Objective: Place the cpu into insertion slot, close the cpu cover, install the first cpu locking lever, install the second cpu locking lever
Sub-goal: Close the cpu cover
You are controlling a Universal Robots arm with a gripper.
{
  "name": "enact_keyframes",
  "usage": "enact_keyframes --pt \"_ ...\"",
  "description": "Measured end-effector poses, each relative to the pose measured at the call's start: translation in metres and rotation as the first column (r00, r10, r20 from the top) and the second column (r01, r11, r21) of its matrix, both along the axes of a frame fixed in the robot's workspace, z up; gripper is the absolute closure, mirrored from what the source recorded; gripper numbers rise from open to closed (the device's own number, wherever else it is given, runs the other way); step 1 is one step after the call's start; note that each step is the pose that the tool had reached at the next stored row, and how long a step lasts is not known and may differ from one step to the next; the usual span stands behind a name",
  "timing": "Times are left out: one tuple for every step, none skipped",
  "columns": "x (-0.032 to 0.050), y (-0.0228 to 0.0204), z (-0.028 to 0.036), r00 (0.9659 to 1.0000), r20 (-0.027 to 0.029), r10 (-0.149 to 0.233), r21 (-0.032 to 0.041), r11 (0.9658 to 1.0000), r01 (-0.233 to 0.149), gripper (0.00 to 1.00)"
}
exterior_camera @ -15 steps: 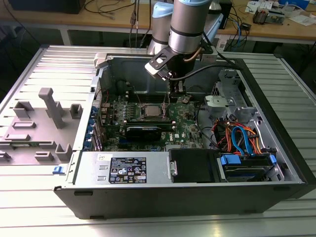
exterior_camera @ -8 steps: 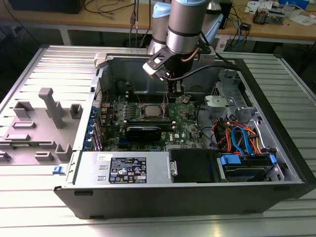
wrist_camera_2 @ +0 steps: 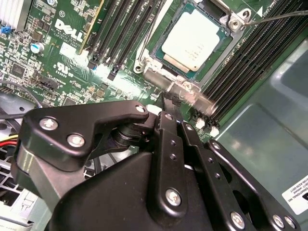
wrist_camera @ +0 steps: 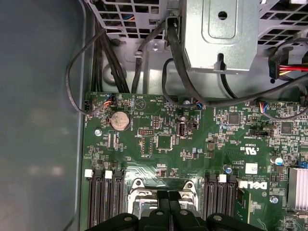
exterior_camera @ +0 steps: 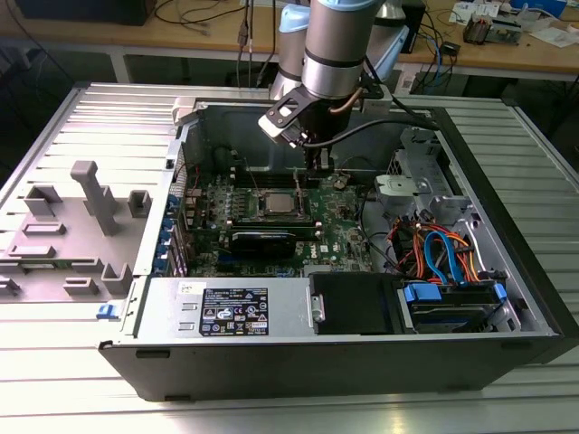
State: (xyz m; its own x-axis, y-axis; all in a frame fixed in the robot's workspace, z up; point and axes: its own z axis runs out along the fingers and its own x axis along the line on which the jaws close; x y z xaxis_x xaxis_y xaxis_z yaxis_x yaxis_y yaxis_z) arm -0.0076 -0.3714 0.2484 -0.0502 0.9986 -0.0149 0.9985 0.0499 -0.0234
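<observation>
1 ribbed grey metal desk (exterior_camera: pixel 72 389). 1 open black tower computer case (exterior_camera: pixel 362 366), lying on its side. 1 green motherboard (exterior_camera: pixel 346 231). 1 black gripper (wrist_camera_2: pixel 169 100), fingers clenched together, empty, tips at the silver-rimmed insertion slot (wrist_camera_2: pixel 144 62). 1 thin silver cpu cover (wrist_camera_2: pixel 230 45), raised at the chip's side. 1 silvery-grey square cpu (wrist_camera_2: pixel 195 41), seated in the slot.

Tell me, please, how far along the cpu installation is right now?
Done: the cpu sits in the insertion slot, but the cpu cover is still open. In hand: the gripper, fingers together, is at the slot's edge near the memory slots; it grips nothing. Left: a thin locking lever juts out sideways, seemingly unlatched.
</observation>
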Motion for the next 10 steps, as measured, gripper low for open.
enact_keyframes --pt "-0.0005 0.0000 0.0000 1.0000 0.0000 0.000 0.0000 1.0000 0.000 0.89" --pt "-0.0011 0.0000 -0.0001 1.0000 -0.0001 0.000 0.0000 1.0000 0.000 0.89" --pt "-0.0015 0.0000 -0.0001 1.0000 0.0000 0.000 0.0000 1.0000 0.000 0.89" --pt "-0.0022 0.0000 -0.0002 1.0000 0.0000 0.000 0.0000 1.0000 0.000 0.89" --pt "-0.0026 0.0000 -0.0002 1.0000 -0.0001 0.000 0.0000 1.0000 0.000 0.89" --pt "-0.0030 0.0000 -0.0003 1.0000 0.0000 0.000 0.0000 1.0000 0.000 0.89" --pt "-0.0035 0.0000 -0.0003 1.0000 0.0000 0.000 0.0000 1.0000 0.000 0.89" --pt "-0.0039 0.0000 -0.0004 1.0000 -0.0001 0.000 0.0000 1.0000 0.000 0.89" --pt "-0.0046 0.0000 -0.0005 1.0000 0.0000 0.000 0.0000 1.0000 0.000 0.89" --pt "-0.0051 0.0000 -0.0005 1.0000 -0.0001 0.000 0.0000 1.0000 0.000 0.89"
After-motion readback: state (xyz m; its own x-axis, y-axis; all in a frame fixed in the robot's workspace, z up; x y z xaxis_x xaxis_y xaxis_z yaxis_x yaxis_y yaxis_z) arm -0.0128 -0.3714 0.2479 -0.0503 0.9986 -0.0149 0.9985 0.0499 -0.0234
